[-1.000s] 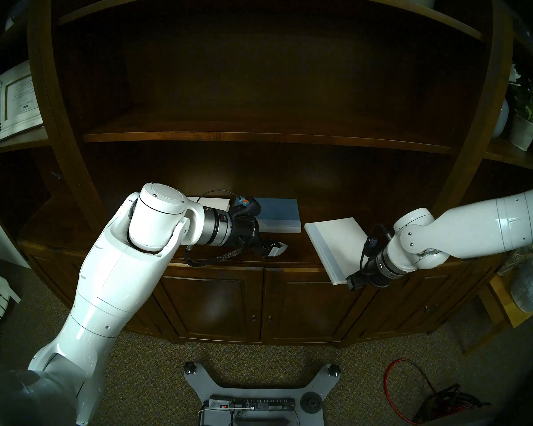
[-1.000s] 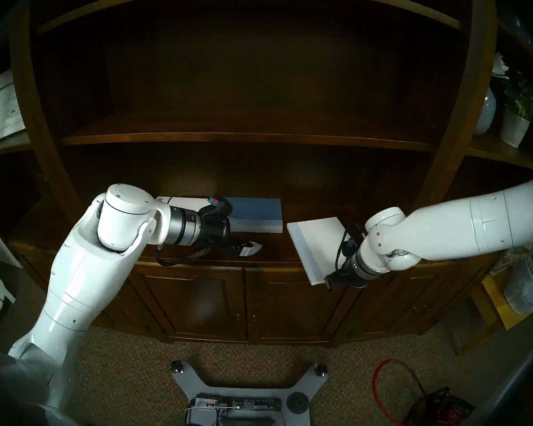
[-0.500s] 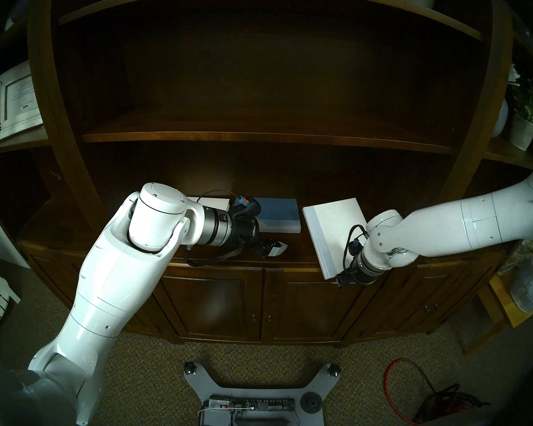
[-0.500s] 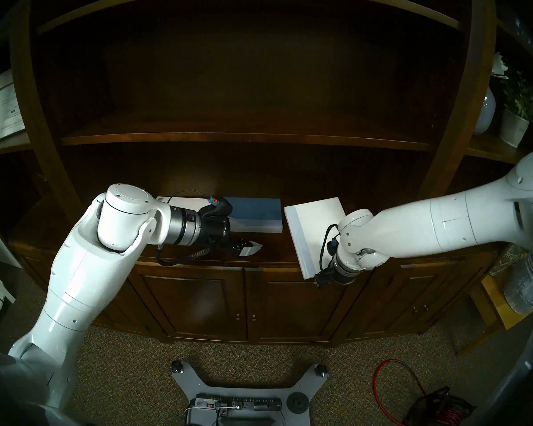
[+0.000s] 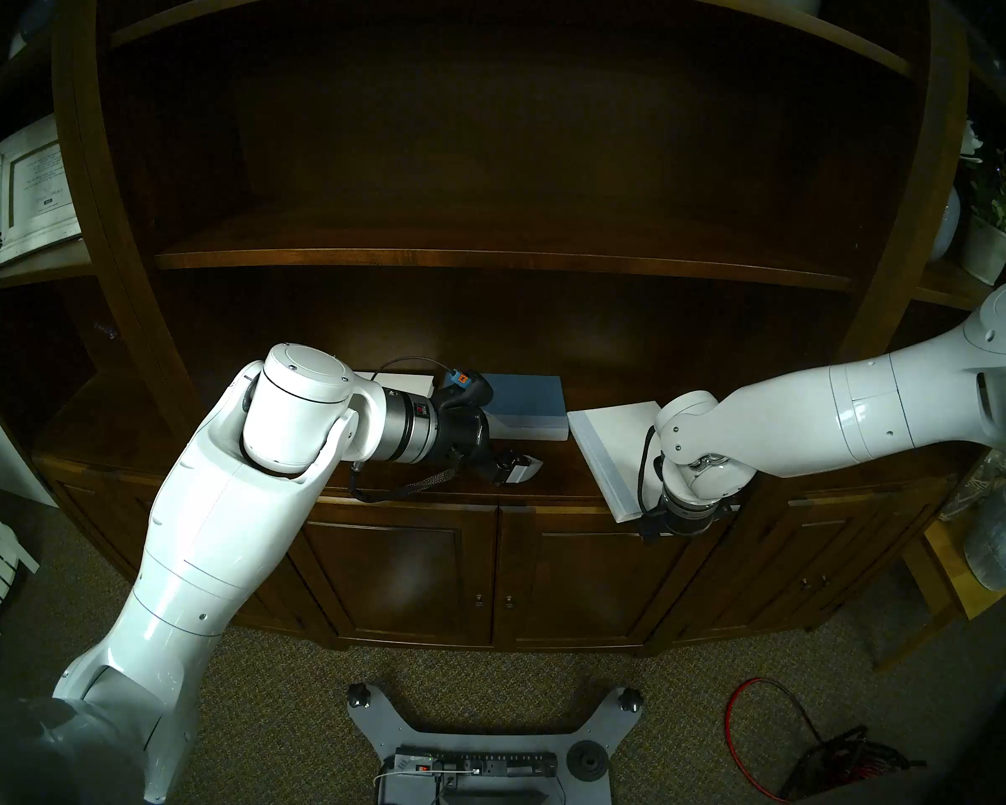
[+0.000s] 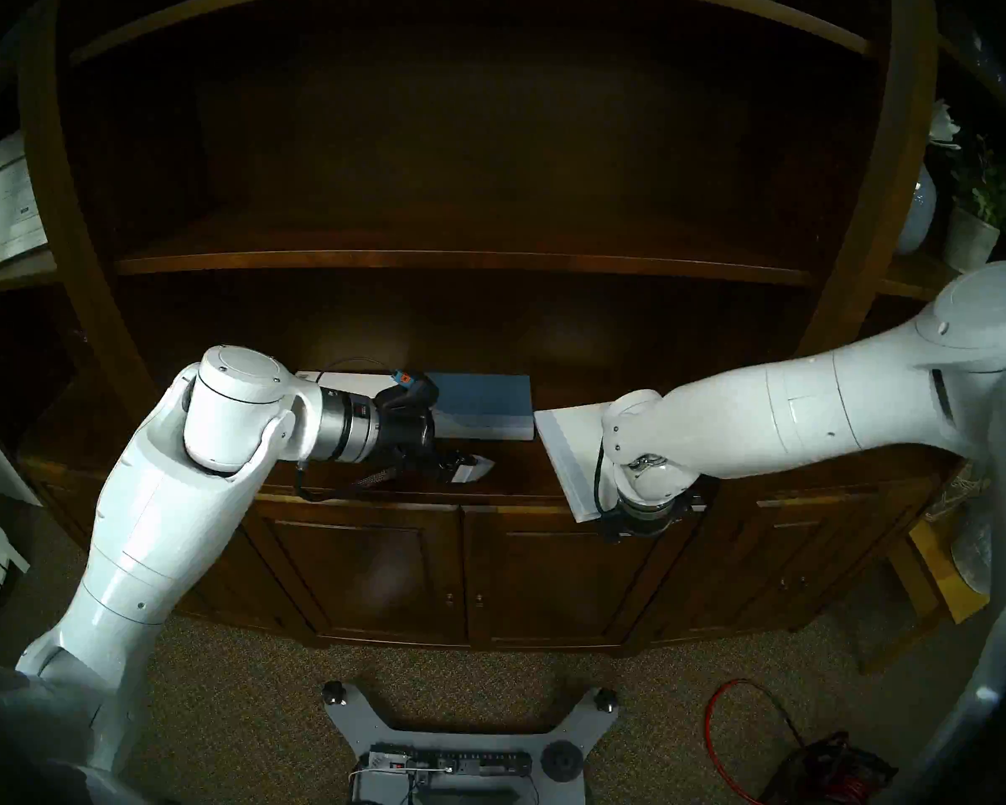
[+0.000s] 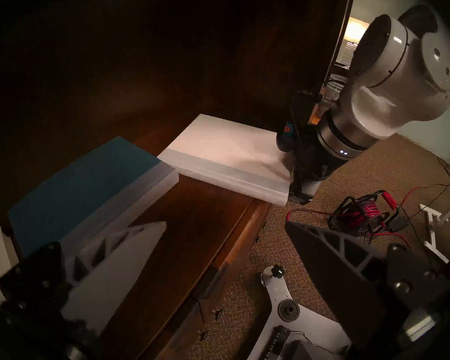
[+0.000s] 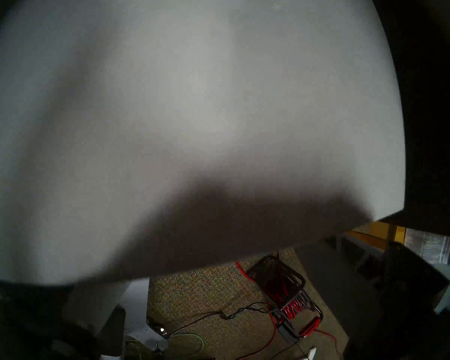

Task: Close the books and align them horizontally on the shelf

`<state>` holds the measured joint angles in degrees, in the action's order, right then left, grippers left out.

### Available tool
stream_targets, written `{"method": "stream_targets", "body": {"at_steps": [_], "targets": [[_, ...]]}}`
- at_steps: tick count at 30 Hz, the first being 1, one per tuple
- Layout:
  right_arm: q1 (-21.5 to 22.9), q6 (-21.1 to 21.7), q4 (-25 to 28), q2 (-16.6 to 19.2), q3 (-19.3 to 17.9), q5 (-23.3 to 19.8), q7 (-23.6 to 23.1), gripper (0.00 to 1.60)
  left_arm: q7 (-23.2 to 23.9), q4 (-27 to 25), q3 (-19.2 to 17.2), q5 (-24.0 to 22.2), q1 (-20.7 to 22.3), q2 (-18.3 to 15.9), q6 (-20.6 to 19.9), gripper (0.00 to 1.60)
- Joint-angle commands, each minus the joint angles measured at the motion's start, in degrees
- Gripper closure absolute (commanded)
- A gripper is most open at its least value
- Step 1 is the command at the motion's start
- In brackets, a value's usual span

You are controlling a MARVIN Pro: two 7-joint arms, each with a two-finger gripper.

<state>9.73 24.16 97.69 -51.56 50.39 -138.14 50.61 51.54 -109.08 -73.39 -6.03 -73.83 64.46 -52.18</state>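
Matte white hardcover (image 5: 611,438) lay skewed, near corner overhanging the glossy dark-wood shelf (image 5: 547,473) edge. Right gripper (image 7: 300,193) jaws open at that corner. Left gripper (image 7: 218,250) jaws spread, bare shelf between it and the blue book (image 5: 527,403).

From my head view, my left gripper (image 6: 469,470) hangs over the shelf (image 6: 518,467), its pale fingers (image 6: 477,471) just in front of the closed blue book (image 6: 483,406). Right of them, the white book with the grey-blue spine strip (image 6: 567,455) lies askew, overhanging the shelf edge, my right wrist above it.
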Motion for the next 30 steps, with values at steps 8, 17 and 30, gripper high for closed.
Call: {"method": "stream_targets", "body": {"at_steps": [8,17,30], "targets": [[8.45,-2.52,12.29,5.17,-0.43,-2.36,6.69,0.00,0.09,-1.06,-0.33,0.27,1.86,0.25,0.38,0.00],[12.71,-3.86,22.07,10.67,0.82,-4.67,10.01,0.00,0.19,-1.06,-0.39,0.39,1.80,0.31,0.38,0.00],[17.67,-6.43,35.39,13.41,-1.72,-6.93,12.41,0.00,0.30,-1.04,-0.46,0.52,1.72,0.38,0.37,0.00]]}}
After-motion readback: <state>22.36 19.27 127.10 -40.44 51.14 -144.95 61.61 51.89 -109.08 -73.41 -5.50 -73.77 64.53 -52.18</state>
